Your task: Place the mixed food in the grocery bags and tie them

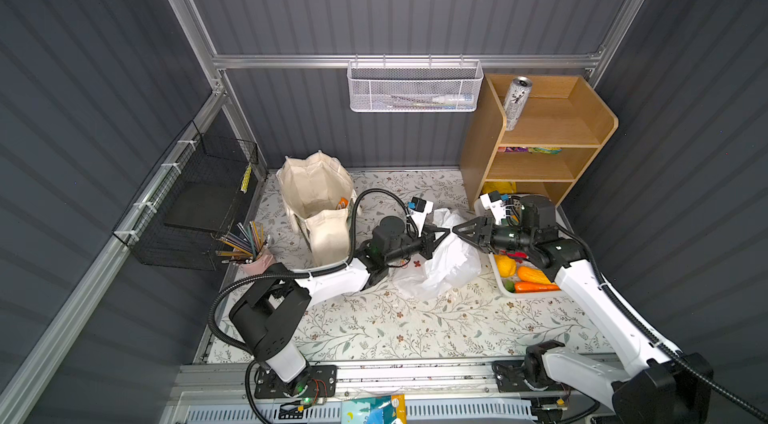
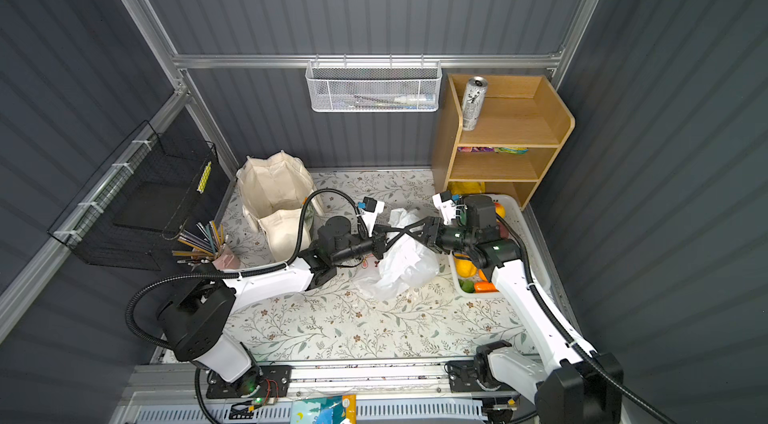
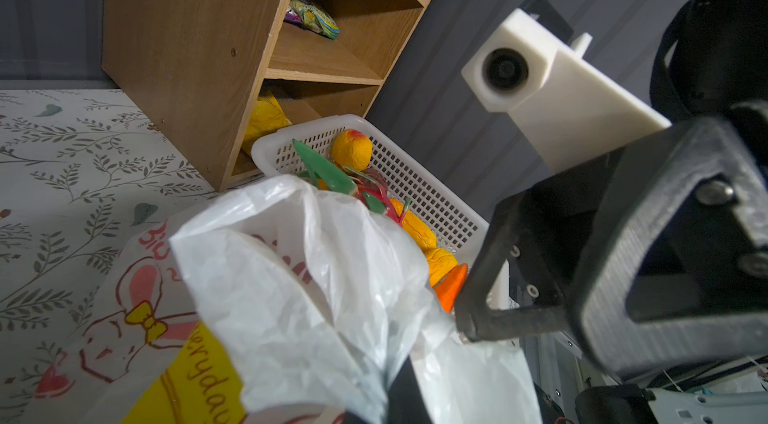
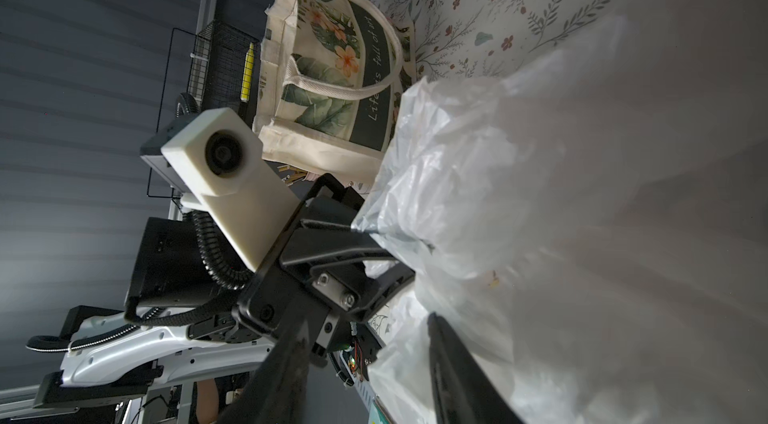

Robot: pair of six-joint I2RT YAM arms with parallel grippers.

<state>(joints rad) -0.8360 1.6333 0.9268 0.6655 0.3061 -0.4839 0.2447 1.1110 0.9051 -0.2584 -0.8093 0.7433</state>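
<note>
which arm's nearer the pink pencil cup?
Left. The left arm bends just beside the pencil cup; the right arm is on the far side, over the white basket.

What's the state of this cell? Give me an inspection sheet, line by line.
Surface: floral table cover, no spills seen.
Job's things: plastic bag crumpled at centre; canvas tote standing open to its left; toy produce in the white basket; can atop the wooden shelf; snack packets on its middle shelf.
Clutter: pencil cup at the left edge.
End effectors: left end effector shut on the plastic bag's film; right end effector open, at the bag.
Cables: left arm hose arches beside the tote; right arm hose follows its arm; no snag seen.
Surroundings: white mesh basket and black wire basket on the walls.
</note>
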